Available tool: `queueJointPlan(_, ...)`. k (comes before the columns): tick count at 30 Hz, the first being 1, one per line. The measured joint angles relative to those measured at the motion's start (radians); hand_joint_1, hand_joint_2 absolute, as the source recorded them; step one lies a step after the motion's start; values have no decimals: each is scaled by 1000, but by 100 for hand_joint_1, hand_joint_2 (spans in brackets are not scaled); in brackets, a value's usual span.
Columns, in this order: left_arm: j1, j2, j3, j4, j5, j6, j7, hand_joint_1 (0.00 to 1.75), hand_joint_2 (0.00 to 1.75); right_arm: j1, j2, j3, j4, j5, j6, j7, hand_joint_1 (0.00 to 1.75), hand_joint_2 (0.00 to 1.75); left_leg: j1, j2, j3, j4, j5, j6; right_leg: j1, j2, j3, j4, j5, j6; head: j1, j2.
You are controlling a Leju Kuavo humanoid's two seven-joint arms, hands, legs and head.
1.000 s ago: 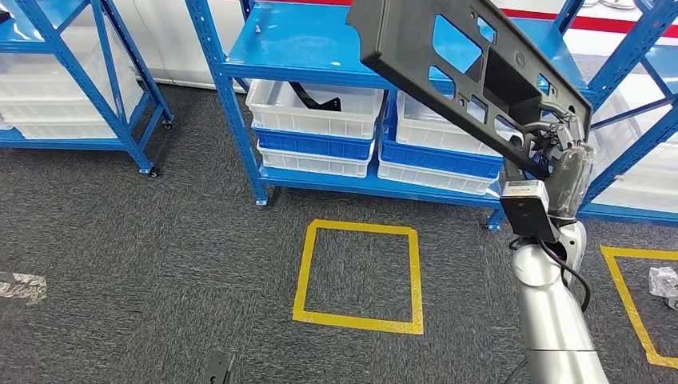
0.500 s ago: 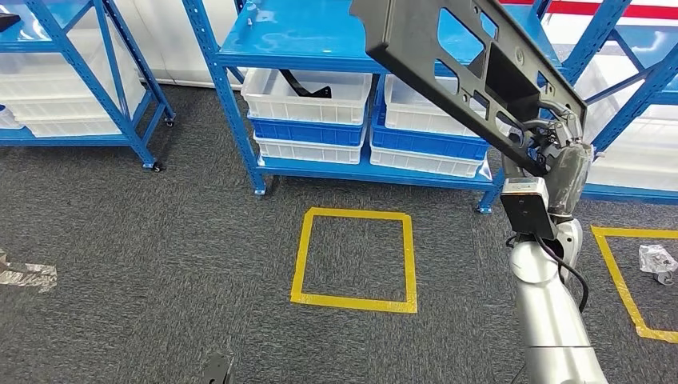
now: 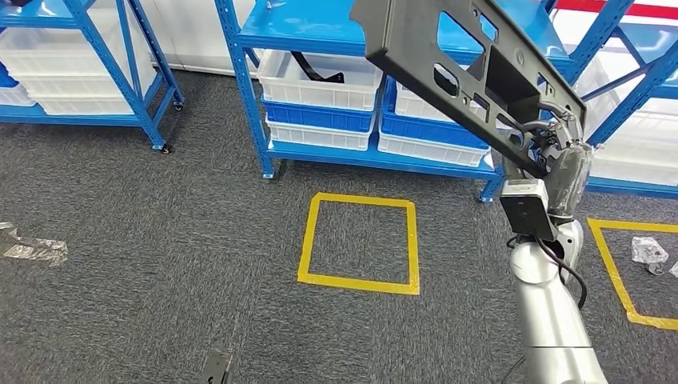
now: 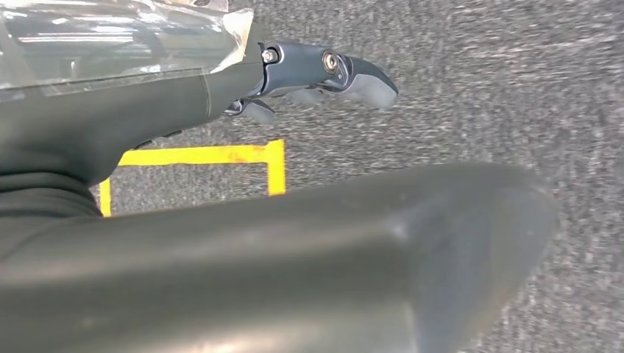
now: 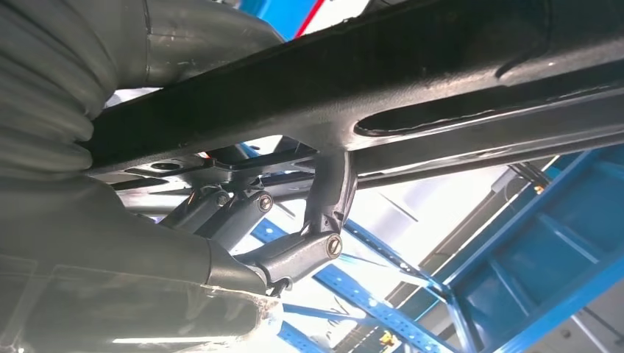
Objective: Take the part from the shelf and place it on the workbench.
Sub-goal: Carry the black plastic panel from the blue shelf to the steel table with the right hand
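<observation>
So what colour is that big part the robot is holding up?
Dark grey, almost black. The part, held in the right hand, shows best in the head view.

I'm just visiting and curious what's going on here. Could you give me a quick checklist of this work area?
Surface: grey carpet with yellow tape squares.
Job's things: large black part, held up in the air.
Clutter: crumpled plastic scraps on the floor.
Hands: right hand grips the part; left hand holds nothing.
Cables: black cable on the right arm.
Surroundings: blue shelves with white bins.
</observation>
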Motion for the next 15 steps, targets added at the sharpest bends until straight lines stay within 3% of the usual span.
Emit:
queueJointPlan(1, 0, 0, 0, 0, 0, 0, -1, 0, 0, -1, 0, 0, 2, -1, 0, 0, 175, 175, -1, 0, -9, 3, 8, -5, 1, 0, 54, -74, 2, 0, 0, 0)
queueJointPlan(2, 0, 0, 0, 0, 1, 0, -2, 0, 0, -2, 0, 0, 3, -1, 0, -1, 175, 175, -3, 0, -17, 5, 15, -11, 4, 1, 103, -148, -10, -7, 0, 0)
queueJointPlan(4, 1, 1, 0, 0, 2, -1, -5, 0, 0, -3, 1, 1, 6, -1, -1, -2, 175, 175, -6, 0, -27, 8, 31, -20, 11, 4, 152, -234, -43, -26, -2, 0)
queueJointPlan(6, 3, 2, 0, 0, 2, -1, -6, 0, 0, -2, 2, 1, 10, 1, -1, -1, 175, 175, -4, 0, -35, 11, 38, -29, 7, 6, 146, -241, -43, -43, -3, 0)
queueJointPlan(7, 5, 2, 0, 0, 3, -1, -7, 0, 0, -2, 3, 1, 13, 6, -4, 0, 175, 175, -2, -1, -42, 25, 23, -34, 3, 5, 143, -241, -37, -53, -3, 0)
queueJointPlan(8, 7, 3, 0, 0, 3, -1, -8, 0, 0, -3, 4, 0, 15, 14, -8, 2, 175, 175, 1, -2, -55, 59, -7, -40, -1, 5, 139, -242, -30, -64, -5, 0)
queueJointPlan(10, 9, 3, 0, 0, 3, -1, -9, 0, 0, -4, 6, 0, 19, 32, -18, 7, 175, 175, 6, -3, -97, 179, -89, -51, 0, 3, 130, -241, -19, -78, -7, 0)
queueJointPlan(11, 10, 4, 0, 0, 2, -2, -9, 0, 0, -3, 7, 0, 21, 39, -21, 9, 175, 175, 8, -4, -118, 243, -119, -54, 1, 3, 124, -241, -14, -80, -8, 0)
queueJointPlan(12, 11, 4, 0, 0, 2, -2, -9, 0, 0, -1, 8, 0, 22, 44, -23, 12, 175, 175, 10, -4, -126, 283, -129, -57, 2, 3, 119, -240, -10, -79, -8, 0)
queueJointPlan(13, 12, 4, 0, 0, 2, -3, -9, 0, 0, 2, 8, 0, 23, 47, -23, 14, 175, 175, 11, -3, -117, 288, -122, -58, 3, 2, 115, -239, -8, -78, -8, 0)
queueJointPlan(14, 13, 4, 0, 0, 2, -3, -10, 0, 0, 4, 8, 0, 24, 49, -24, 15, 175, 175, 13, -3, -88, 254, -101, -57, 3, 1, 113, -238, -6, -76, -8, 0)
queueJointPlan(15, 13, 5, 0, 0, 2, -3, -10, 0, 0, 5, 9, 0, 24, 50, -24, 16, 175, 175, 14, 2, -44, 188, -76, -54, 3, 0, 112, -236, -6, -75, -9, 0)
